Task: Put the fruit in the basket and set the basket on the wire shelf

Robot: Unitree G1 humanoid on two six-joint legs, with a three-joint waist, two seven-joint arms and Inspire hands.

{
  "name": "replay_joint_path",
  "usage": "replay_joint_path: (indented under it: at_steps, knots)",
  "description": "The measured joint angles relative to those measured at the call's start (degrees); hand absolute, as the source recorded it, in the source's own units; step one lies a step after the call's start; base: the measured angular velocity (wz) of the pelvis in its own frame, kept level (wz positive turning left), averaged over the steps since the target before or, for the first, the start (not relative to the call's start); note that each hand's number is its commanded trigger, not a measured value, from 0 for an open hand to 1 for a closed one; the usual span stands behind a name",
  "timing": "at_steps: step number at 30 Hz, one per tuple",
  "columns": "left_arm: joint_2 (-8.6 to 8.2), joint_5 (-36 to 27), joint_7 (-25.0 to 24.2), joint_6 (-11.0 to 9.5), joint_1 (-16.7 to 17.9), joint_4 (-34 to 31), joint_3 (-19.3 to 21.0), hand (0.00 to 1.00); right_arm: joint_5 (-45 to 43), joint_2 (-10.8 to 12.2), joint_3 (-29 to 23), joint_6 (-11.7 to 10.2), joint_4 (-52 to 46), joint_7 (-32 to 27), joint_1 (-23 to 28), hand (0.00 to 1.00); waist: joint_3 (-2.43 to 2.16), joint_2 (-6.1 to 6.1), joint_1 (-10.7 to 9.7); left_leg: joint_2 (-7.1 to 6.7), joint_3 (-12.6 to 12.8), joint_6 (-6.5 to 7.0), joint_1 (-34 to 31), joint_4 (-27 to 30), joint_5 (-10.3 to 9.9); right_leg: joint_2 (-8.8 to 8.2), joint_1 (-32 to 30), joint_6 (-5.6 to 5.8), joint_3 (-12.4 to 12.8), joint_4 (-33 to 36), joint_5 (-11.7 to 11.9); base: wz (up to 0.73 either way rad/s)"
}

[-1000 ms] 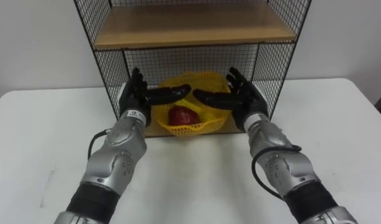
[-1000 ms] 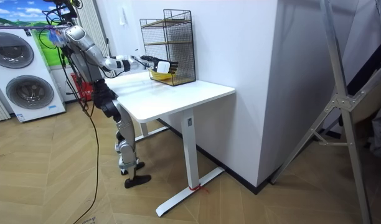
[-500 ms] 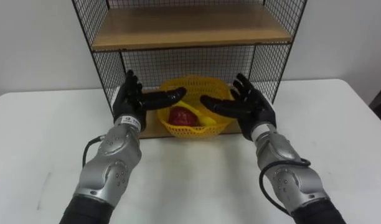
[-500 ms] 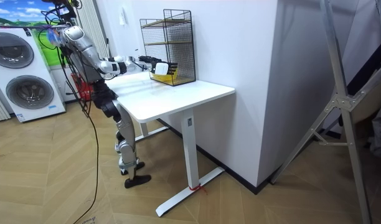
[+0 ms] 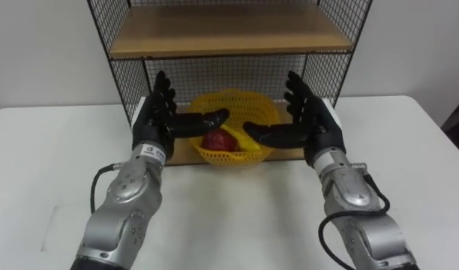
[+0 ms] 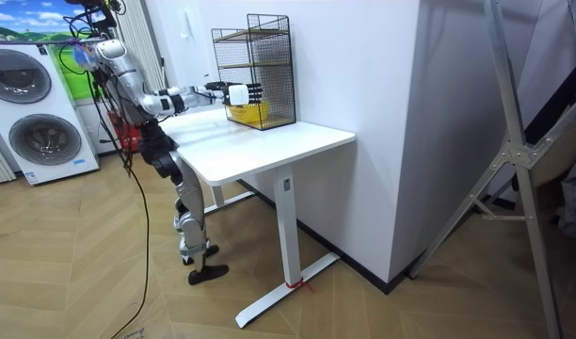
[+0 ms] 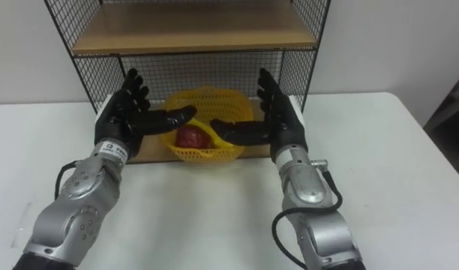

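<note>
White table (image 5: 409, 172), wire shelf (image 5: 222, 34), yellow mesh basket (image 5: 237, 103) with red fruit (image 5: 217, 140) between splayed left hand (image 5: 153, 120) and right hand (image 5: 313, 127)

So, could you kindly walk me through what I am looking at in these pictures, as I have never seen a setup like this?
This is a humanoid robot standing at a white table. Two pictures come from the two eyes of a camera on its head, looking down at its own arms. The third comes from a camera across the room and shows the whole robot, with washing machines at the room view's left. On the table stands a wire shelf. A yellow basket sits on its lower board, holding a red fruit and a yellow fruit. The left hand and right hand are open on either side of the basket, thumbs pointing inward across its front. Neither grips anything.
</note>
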Motion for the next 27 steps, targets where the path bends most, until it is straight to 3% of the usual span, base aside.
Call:
replay_joint_path:
  at_steps: [3, 5, 8, 10, 13, 16, 19, 21, 27]
  knots:
    - [0.41, 1.4, -2.5, -0.4, 3.6, -5.0, 0.1, 0.0, -2.4, -0.3, -0.7, -0.3, -2.8, 0.5, 1.7, 0.0, -0.06, 0.07, -0.3, 0.0, 0.0, 0.0, -0.4, 0.0, 0.0, -0.01, -0.7, -0.06, 0.1, 0.1, 0.0, 0.0]
    - [0.71, 1.9, -4.3, -1.0, 3.9, -5.3, 0.1, 0.0, -2.7, -0.3, -1.8, -0.3, -4.3, 1.0, 2.3, 0.0, -0.1, 0.14, -0.2, 0.0, 0.0, -0.01, -0.4, 0.0, 0.0, 0.0, -0.7, -0.05, 0.1, 0.1, 0.0, 0.0]
    - [1.46, 3.0, -6.2, -2.0, 4.5, -5.5, 0.3, 0.0, -2.8, -0.3, -2.6, -1.5, -6.0, 1.9, 3.2, 0.0, -0.23, 0.41, -0.5, -0.01, 0.0, -0.02, -0.4, -0.1, 0.0, 0.02, -0.7, -0.02, 0.2, 0.1, 0.0, 0.0]
    - [1.51, 4.4, -7.0, -2.7, 7.3, -7.8, 0.7, 0.0, -2.7, -0.3, -2.9, -2.7, -6.9, 3.4, 4.5, 0.0, -0.45, 0.72, -0.9, -0.01, 0.0, -0.01, -0.3, -0.1, 0.0, 0.02, -0.6, -0.02, 0.3, 0.2, -0.1, 0.0]
    - [1.49, 3.9, -8.4, -5.7, 11.9, -10.5, 0.5, 0.0, -4.0, -0.2, -3.0, -3.5, -9.6, 3.5, 7.8, 0.0, -0.51, 0.8, -1.1, -0.08, 0.2, -0.07, 0.0, -0.5, 0.0, 0.03, -0.9, 0.0, 0.9, 0.8, -0.5, -0.03]
    - [1.47, 1.2, -9.1, -7.4, 14.9, -10.5, 0.3, 0.0, -4.8, -0.2, -3.1, -4.2, -9.6, 4.2, 9.7, 0.0, -0.48, 0.62, -1.2, -0.09, 0.2, -0.05, 0.2, -0.4, 0.0, 0.06, -0.9, -0.04, 1.1, 1.1, -0.7, -0.01]
    - [1.48, -1.4, -10.2, -8.7, 19.6, -10.5, 0.2, 0.0, -5.5, -0.3, -3.4, -4.5, -10.2, 5.4, 12.3, 0.0, -0.11, -0.38, -1.3, -0.03, 0.2, 0.01, 0.1, -0.5, 0.0, 0.15, -0.9, -0.08, 1.3, 1.1, -0.7, 0.0]
    - [1.48, -1.5, -11.3, -9.3, 22.2, -10.5, 0.0, 0.0, -6.4, -0.3, -3.4, -4.6, -13.0, 6.9, 15.1, 0.0, -0.25, -0.72, -1.1, 0.02, 0.2, 0.15, -0.3, -0.5, -0.2, 0.24, -1.3, -0.14, 1.4, 1.2, -0.7, 0.0]
    - [1.79, -0.6, -14.1, -10.0, 24.6, -10.5, -0.1, 0.0, -7.4, -0.3, -3.3, -7.1, -15.9, 11.3, 18.8, 0.0, -0.22, -1.89, -0.9, 0.08, 0.2, -0.09, -1.0, -0.4, 0.0, 0.35, -1.8, -0.18, 1.5, 1.0, -0.7, 0.0]
